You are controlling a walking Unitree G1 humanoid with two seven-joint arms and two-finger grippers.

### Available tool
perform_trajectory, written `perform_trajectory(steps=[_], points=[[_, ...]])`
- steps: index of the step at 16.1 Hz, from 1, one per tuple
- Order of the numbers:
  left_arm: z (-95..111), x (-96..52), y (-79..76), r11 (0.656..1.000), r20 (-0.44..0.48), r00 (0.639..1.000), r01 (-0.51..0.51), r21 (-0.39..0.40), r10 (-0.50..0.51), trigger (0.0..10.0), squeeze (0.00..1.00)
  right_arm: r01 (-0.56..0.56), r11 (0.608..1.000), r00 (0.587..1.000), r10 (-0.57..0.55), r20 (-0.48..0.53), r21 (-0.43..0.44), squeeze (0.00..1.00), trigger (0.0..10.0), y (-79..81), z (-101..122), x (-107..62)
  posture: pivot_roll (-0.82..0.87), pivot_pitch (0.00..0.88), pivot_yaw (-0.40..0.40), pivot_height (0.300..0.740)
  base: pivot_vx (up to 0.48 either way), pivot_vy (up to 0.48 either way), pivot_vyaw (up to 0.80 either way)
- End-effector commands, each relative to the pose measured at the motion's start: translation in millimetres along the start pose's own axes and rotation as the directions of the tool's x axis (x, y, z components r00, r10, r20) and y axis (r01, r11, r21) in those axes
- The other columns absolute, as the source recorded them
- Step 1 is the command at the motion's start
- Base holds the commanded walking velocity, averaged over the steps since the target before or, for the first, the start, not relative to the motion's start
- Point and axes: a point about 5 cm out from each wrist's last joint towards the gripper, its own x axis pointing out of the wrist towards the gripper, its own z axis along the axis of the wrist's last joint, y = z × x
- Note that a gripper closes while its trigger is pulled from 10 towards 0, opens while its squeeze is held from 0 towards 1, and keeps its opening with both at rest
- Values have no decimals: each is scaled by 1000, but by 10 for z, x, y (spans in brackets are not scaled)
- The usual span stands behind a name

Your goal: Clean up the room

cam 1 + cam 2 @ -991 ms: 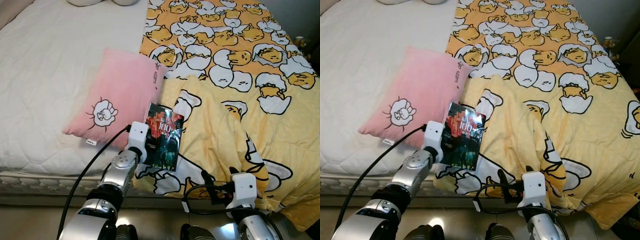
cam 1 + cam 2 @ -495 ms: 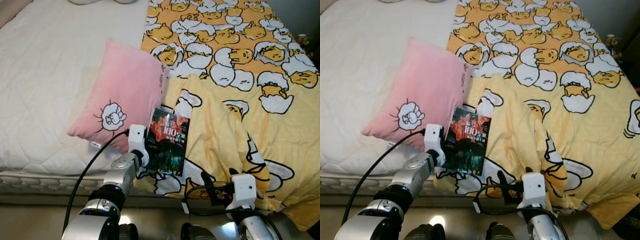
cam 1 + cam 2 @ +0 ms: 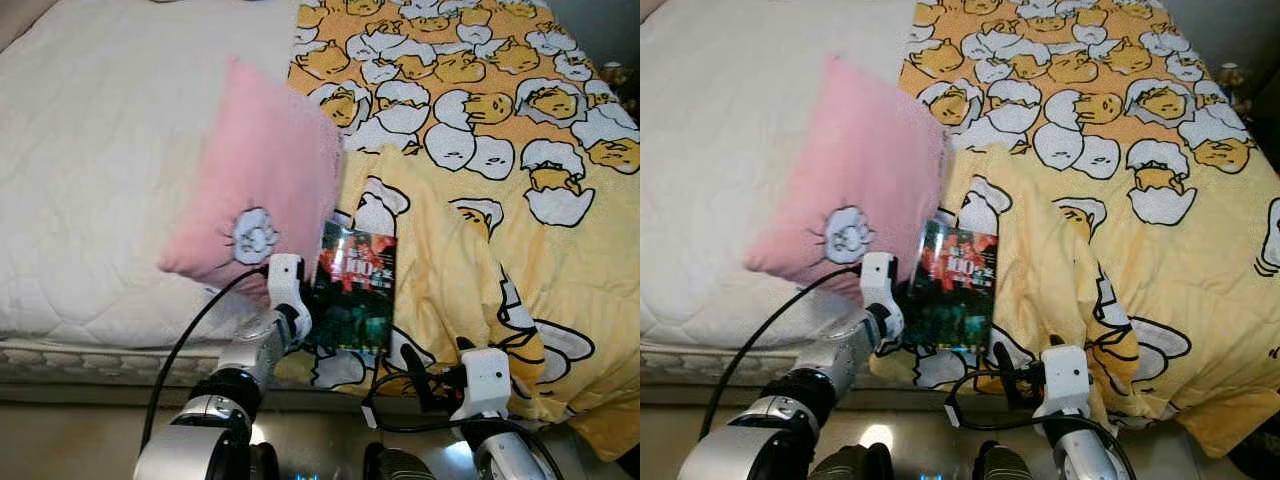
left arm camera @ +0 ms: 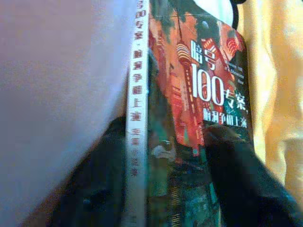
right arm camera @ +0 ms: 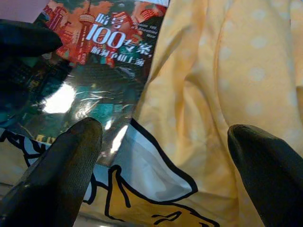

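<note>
A dark book (image 3: 355, 290) with a red and teal cover lies at the bed's near edge, half on the yellow egg-print blanket (image 3: 480, 130). My left gripper (image 4: 165, 156) is shut on the book, one finger (image 4: 236, 179) on the cover and the other behind the white spine. A pink pillow (image 3: 265, 190) leans tilted up on its edge against the book's left side and my left wrist (image 3: 283, 278). My right gripper (image 5: 165, 142) hangs open over the blanket just right of the book, touching nothing.
The white quilted mattress (image 3: 100, 150) spreads to the left of the pillow. The blanket is rumpled and droops over the bed's front edge (image 3: 560, 400). A black cable (image 3: 185, 345) runs along my left arm. A strip of floor lies below the bed.
The left gripper has moved right and slightly back with the book. The pink pillow has tipped up steeper and shifted right. The right arm stays put.
</note>
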Motion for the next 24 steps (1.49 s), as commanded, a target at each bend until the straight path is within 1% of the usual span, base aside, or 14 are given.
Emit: perform_trajectory(steps=[1, 5, 8, 9, 10, 11, 13, 15, 18, 19, 20, 21, 23, 24], points=[[-108, 45, -136, 998, -47, 997, 56, -27, -57, 0, 0, 9, 1000, 1000, -9, -14, -5, 0, 10000, -6, -16, -28, -179, 174, 11, 740, 0, 0, 0], [-51, 82, -206, 993, -8, 996, 88, -82, -89, 0, 0, 9, 1000, 1000, -9, -16, -4, 0, 10000, -2, -18, -25, -178, 175, 12, 740, 0, 0, 0], [213, 102, -104, 974, 130, 990, -16, -225, 47, 0, 0, 6, 1000, 1000, -6, -16, -5, 0, 10000, 8, -18, -18, -173, 178, 12, 740, 0, 0, 0], [329, 96, -65, 975, 182, 980, -45, -215, 85, 0, 0, 6, 1000, 1000, -6, -16, -5, 0, 10000, 10, -19, -18, -172, 178, 13, 740, 0, 0, 0], [512, 80, -31, 984, 261, 957, -84, -159, 123, 0, 0, 7, 1000, 1000, -7, -16, -5, 0, 10000, 9, -22, -19, -172, 178, 13, 740, 0, 0, 0], [701, 68, -43, 991, 332, 934, -128, -30, 131, 0, 0, 7, 1000, 1000, -7, -18, -6, 0, 10000, 9, -27, -18, -168, 177, 13, 740, 0, 0, 0], [879, 60, -99, 979, 392, 912, -172, 107, 117, 0, 0, 6, 1000, 1000, -6, -18, -8, 0, 10000, 11, -27, -12, -166, 174, 12, 740, 0, 0, 0], [1026, 46, -208, 978, 453, 891, -123, 166, 35, 0, 0, 3, 1000, 1000, -3, -11, -10, 0, 10000, 6, -8, 23, -160, 160, 11, 740, 0, 0, 0], [1021, 63, -238, 970, 442, 897, -129, 205, 26, 0, 0, 0, 1000, 1000, 0, -8, -16, 0, 10000, -20, -3, 58, -153, 148, 10, 740, 0, 0, 0], [979, 59, -221, 947, 428, 902, -174, 268, 45, 8745, 0, -2, 1000, 1000, 1, -7, -20, 0, 10000, -24, 1, 67, -151, 143, 9, 740, 0, 0, 0], [907, 40, -171, 903, 415, 907, -239, 357, 76, 10000, 800, -4, 1000, 1000, 3, -6, -23, 0, 10000, -25, 2, 70, -150, 141, 6, 740, 0, 0, 0], [789, 26, -135, 865, 381, 922, -247, 437, 70, 10000, 1000, -5, 1000, 1000, 5, -7, -26, 0, 10000, -21, 1, 75, -152, 142, 5, 740, 0, 0, 0], [780, 12, -140, 880, 388, 920, -232, 415, 60, 10000, 1000, -2, 1000, 1000, 2, -6, -31, 0, 10000, -29, 8, 84, -154, 146, 3, 740, 0, 0, 0], [911, -21, -246, 872, 457, 890, -217, 439, -8, 10000, 1000, -1, 999, 1000, 1, -3, -41, 0, 10000, -31, 38, 145, -145, 149, 3, 740, 0, 0, 0]])
